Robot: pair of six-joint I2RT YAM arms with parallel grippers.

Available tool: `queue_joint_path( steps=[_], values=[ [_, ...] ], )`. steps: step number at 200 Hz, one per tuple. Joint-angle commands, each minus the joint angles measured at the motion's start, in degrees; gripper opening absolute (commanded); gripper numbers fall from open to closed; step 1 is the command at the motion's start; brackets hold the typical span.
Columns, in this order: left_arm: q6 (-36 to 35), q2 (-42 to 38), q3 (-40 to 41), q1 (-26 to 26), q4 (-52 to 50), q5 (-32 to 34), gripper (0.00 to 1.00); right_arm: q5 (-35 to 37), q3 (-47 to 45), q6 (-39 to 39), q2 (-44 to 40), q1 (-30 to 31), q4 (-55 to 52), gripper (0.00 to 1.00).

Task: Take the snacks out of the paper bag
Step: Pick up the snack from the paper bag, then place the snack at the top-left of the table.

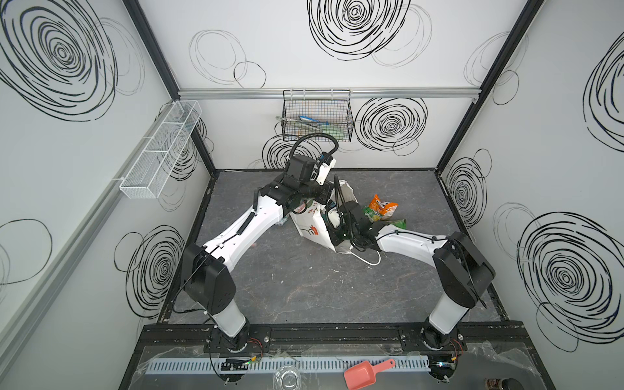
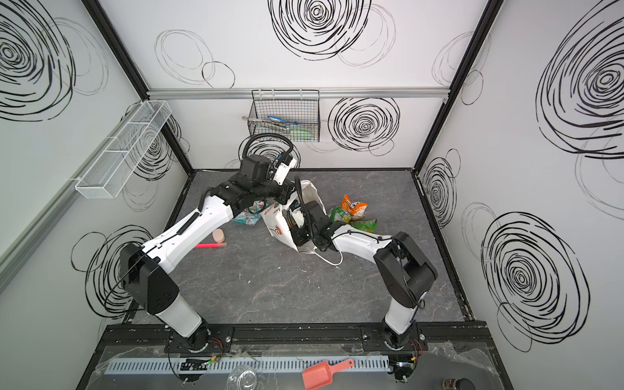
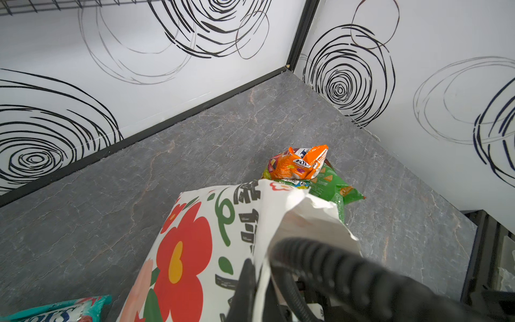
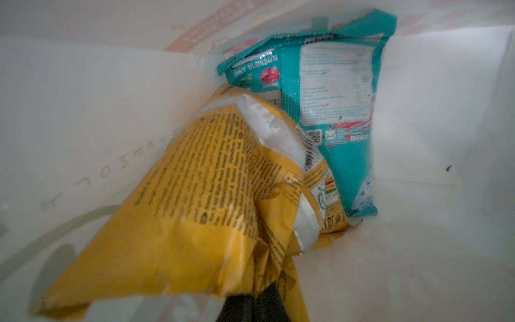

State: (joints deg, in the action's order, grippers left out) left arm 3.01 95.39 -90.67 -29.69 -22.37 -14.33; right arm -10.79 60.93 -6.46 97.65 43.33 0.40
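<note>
Jaws on the right gripper [image 4: 252, 306] are clenched on a crumpled edge of the yellow packet [image 4: 195, 195] inside the paper bag [image 3: 192, 245]; the left gripper [image 3: 249, 287] pinches the bag's rim. We judge the foil light, slippery, crushable: hold the seam.

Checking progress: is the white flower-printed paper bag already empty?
No, the right wrist view shows a yellow foil packet and a teal-white foil packet lying inside the white paper bag.
</note>
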Motion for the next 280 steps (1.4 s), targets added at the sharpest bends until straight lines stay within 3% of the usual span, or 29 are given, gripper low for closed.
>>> queue_joint_path(
  steps=[1, 158, 280],
  values=[
    [-1.2, -1.2, 0.8, 1.5, 0.0, 0.6, 0.0, -0.1, 3.6, -0.4, -5.6, -0.3, 3.4, 0.0],
    [-2.8, -1.4, 1.6, 2.4, 0.3, 0.2, 0.0, -2.1, 0.5, -5.5, -19.3, -4.4, 7.4, 0.0],
    [-7.2, -0.5, -3.7, 4.1, -2.2, 1.4, 0.0, 3.2, 3.9, -5.8, -37.1, -5.7, 2.5, 0.0]
  ],
)
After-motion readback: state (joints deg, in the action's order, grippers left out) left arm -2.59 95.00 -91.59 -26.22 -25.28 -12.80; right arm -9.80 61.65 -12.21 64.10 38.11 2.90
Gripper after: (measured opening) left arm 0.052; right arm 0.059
